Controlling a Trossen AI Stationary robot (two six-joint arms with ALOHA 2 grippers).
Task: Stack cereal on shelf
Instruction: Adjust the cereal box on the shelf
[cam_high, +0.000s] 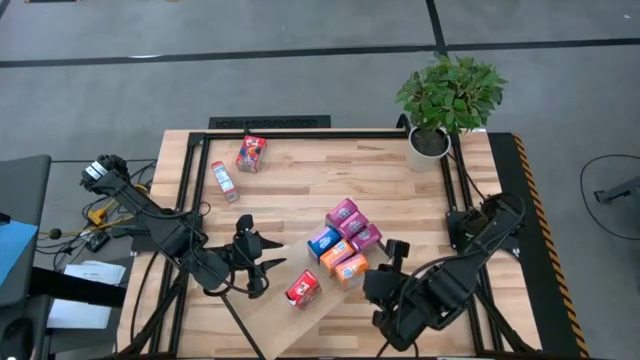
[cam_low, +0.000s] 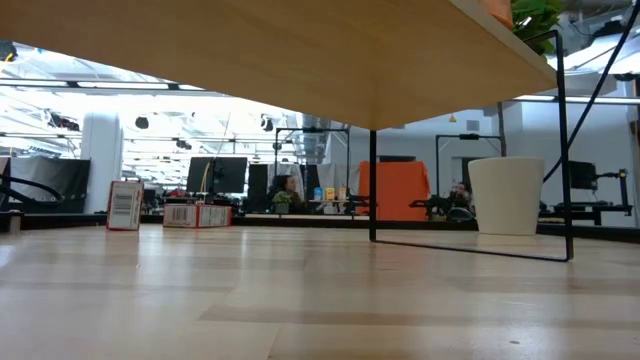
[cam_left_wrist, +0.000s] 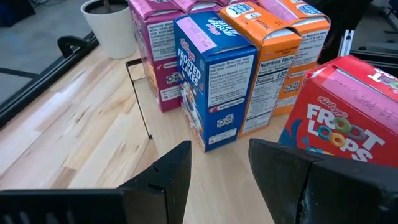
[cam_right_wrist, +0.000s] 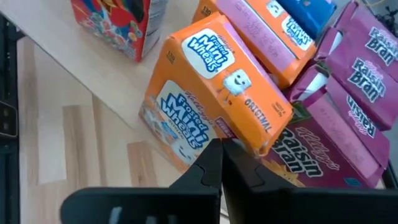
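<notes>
Seven cereal boxes (cam_high: 342, 240) are sitting on the shelf (cam_high: 275, 300); I'm seeing the right gripper (cam_right_wrist: 221, 163) fingers clenched at the orange Mini-Wheats box (cam_right_wrist: 214, 87), the left gripper (cam_left_wrist: 217, 171) fingers released, hovering near the Froot Loops box (cam_left_wrist: 342, 124).

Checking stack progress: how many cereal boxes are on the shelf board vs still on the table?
7 on the shelf: a cluster of six cereal boxes plus one red box apart. 2 on the table: red ones at the far-left. Others may be hidden.

shelf (cam_high: 270, 300): cereal cluster (cam_high: 345, 238) on it | plant (cam_high: 447, 100): table's far-right corner
</notes>
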